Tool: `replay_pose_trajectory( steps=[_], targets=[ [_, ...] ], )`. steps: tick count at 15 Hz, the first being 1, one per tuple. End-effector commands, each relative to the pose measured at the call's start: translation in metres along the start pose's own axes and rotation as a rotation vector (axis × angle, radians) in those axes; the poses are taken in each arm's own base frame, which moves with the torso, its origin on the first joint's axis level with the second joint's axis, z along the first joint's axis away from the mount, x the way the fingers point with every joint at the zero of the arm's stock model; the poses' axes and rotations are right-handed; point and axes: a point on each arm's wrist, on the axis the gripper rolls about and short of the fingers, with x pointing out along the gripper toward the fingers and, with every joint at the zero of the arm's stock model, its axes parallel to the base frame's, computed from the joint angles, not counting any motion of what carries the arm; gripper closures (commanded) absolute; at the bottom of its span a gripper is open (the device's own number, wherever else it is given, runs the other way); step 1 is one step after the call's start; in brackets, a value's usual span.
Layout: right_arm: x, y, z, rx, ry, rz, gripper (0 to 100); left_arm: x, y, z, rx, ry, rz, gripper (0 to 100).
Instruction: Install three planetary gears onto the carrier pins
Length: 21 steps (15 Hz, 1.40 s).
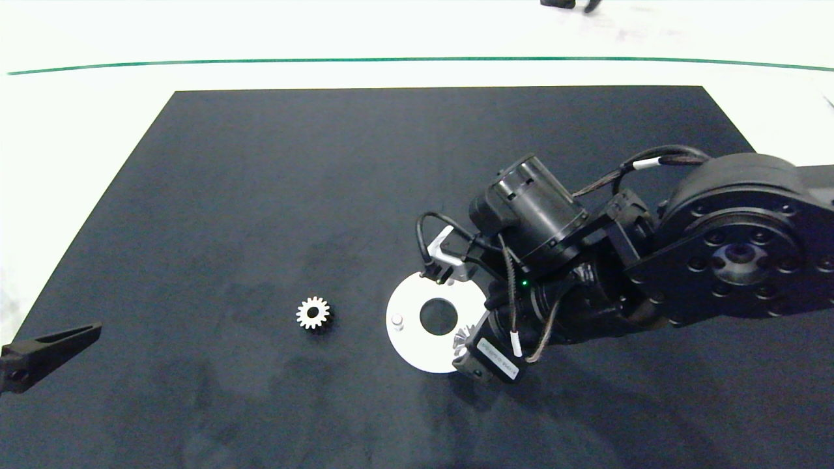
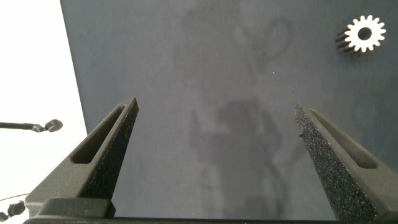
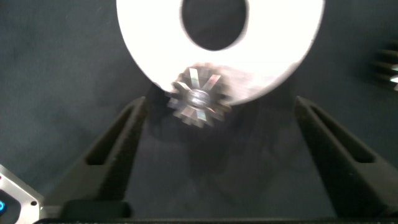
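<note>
- Head view: black matting (image 1: 260, 195) is seen covering the tabletop (image 1: 98, 98), with a white disc (image 1: 417, 348) lying right of centre in the lower half of the frame. One bare carrier pin (image 1: 397, 320) is seen standing near the disc's left rim. A gear (image 1: 462, 339) is seen at the disc's lower right rim, partly hidden by the right arm (image 1: 717, 260), which enters from the right edge and covers the disc's right side. A second gear (image 1: 313, 313) is seen lying flat on the matting, left of the disc and apart from it. The left pincer (image 1: 49, 355) is seen at the lower left edge, well apart from both. Dark shapes, possibly shoes (image 1: 573, 4), are cut off at the top edge.
- Left wrist view: the left pincer (image 2: 214, 155) is shown spread wide with nothing between its fingers, only matting below. The loose gear (image 2: 364, 34) is seen in the upper right corner.
- Right wrist view: the right pincer (image 3: 217, 155) is shown spread wide and holding nothing. The gear (image 3: 199, 98) is seen at the disc (image 3: 273, 56) rim, between the fingers but touched by neither. Whether it is seated on a pin cannot be told.
</note>
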Motion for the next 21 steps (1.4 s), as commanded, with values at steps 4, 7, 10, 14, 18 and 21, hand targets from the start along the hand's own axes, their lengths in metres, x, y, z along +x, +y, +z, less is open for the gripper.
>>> replay_pose_trajectory(
  steps=[4,7,10,14,18,21],
  targets=[
    [-0.054,-0.074,0.006,0.180,-0.170,-0.162,0,0.001,-0.001,-0.001,0.003,0.004,-0.005,0],
    [-0.046,-0.104,-0.002,0.251,-0.144,-0.223,0,0.001,-0.001,-0.001,0.003,0.005,-0.003,0],
    [-0.027,-0.111,-0.004,0.269,-0.100,-0.223,0,0.000,-0.001,-0.001,0.003,0.002,-0.004,0],
    [-0.004,-0.108,0.008,0.298,-0.096,-0.209,0,0.000,-0.001,-0.001,0.003,0.002,-0.004,0],
    [0.008,-0.103,0.013,0.274,-0.053,-0.186,0,0.000,-0.001,-0.002,0.010,0.006,-0.007,0],
    [0.003,-0.103,0.011,0.259,0.030,-0.164,0,0.000,-0.001,-0.002,0.016,0.007,-0.007,0]
  ],
)
